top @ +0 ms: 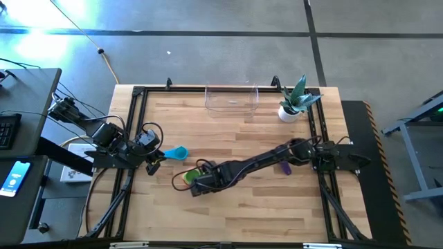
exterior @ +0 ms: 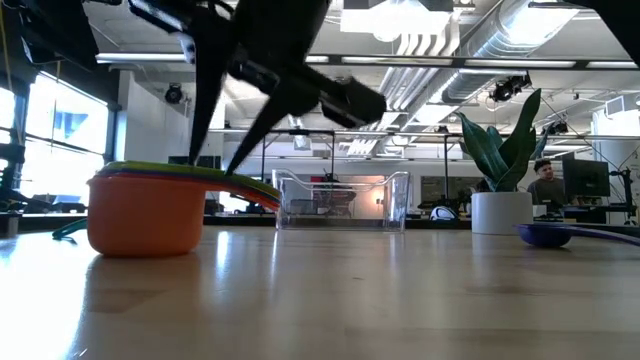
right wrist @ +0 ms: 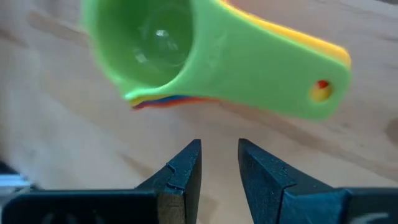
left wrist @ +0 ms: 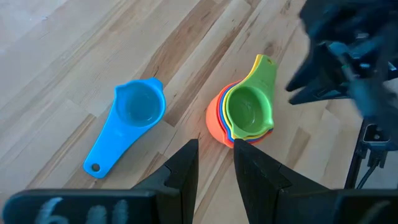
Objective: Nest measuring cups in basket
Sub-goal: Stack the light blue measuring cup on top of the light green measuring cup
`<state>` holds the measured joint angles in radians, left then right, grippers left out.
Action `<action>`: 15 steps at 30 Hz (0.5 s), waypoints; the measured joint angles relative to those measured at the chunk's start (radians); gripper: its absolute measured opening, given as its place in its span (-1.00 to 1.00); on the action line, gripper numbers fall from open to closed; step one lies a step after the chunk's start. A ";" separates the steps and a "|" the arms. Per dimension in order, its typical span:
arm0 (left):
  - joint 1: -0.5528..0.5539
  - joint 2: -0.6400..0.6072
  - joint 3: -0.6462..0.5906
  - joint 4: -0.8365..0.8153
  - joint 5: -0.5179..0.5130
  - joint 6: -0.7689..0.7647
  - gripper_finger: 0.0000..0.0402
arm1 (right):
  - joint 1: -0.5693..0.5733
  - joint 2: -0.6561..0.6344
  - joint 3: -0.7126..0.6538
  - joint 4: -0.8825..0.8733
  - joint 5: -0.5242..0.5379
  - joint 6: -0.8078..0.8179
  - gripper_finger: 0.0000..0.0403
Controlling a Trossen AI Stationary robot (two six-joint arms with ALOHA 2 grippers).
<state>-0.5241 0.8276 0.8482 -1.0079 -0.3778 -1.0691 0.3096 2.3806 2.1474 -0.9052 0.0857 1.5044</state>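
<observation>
Midway across the wooden table (top: 235, 200), the right gripper (top: 196, 184) hovered just above a nested stack of measuring cups (left wrist: 244, 118), its two dark fingers (right wrist: 180, 171) set a narrow gap apart and gripping nothing. The green cup (right wrist: 205, 56) sat topmost in that stack, with yellow, blue and red rims peeking from beneath it and the orange cup (exterior: 150, 212) forming the base on the tabletop. The green handle, pierced by a small hole, stretched out beyond the right arm's fingertips in the wrist view.

Near the table's left edge, the left gripper (top: 154, 161) waited with its fingers (left wrist: 180, 171) slightly parted and empty. A light blue cup (left wrist: 129, 124) lay alone on the wood between that gripper and the stack, bowl upward, apart from both.

A purple cup (top: 284, 167) rested by itself beside the right arm, well away from the stack. The clear basket (top: 231, 98) stood at the far edge of the table with no cup visible inside it, and a white plant pot (top: 288, 113) holding a green plant stood just beside it. A person (exterior: 545, 180) sat at a screen in the room beyond.
</observation>
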 joint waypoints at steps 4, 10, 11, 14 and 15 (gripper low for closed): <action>0.000 0.000 0.000 0.000 0.000 0.000 -0.54 | 0.007 0.000 0.080 -0.003 0.021 -0.050 -0.52; 0.000 0.000 0.000 0.000 -0.011 0.000 -0.54 | -0.019 0.000 0.210 -0.008 0.136 -0.225 -0.52; 0.000 0.000 0.000 0.000 -0.017 0.000 -0.54 | -0.029 -0.003 0.211 0.007 0.143 -0.257 -0.52; 0.000 0.000 0.000 0.001 -0.048 0.000 -0.54 | -0.057 -0.025 0.197 0.013 0.130 -0.330 -0.52; 0.000 0.002 0.000 0.001 -0.059 0.000 -0.54 | -0.067 -0.031 0.196 0.012 0.122 -0.352 -0.52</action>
<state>-0.5240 0.8292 0.8482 -1.0070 -0.4364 -1.0691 0.2430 2.3492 2.3436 -0.8932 0.2078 1.1519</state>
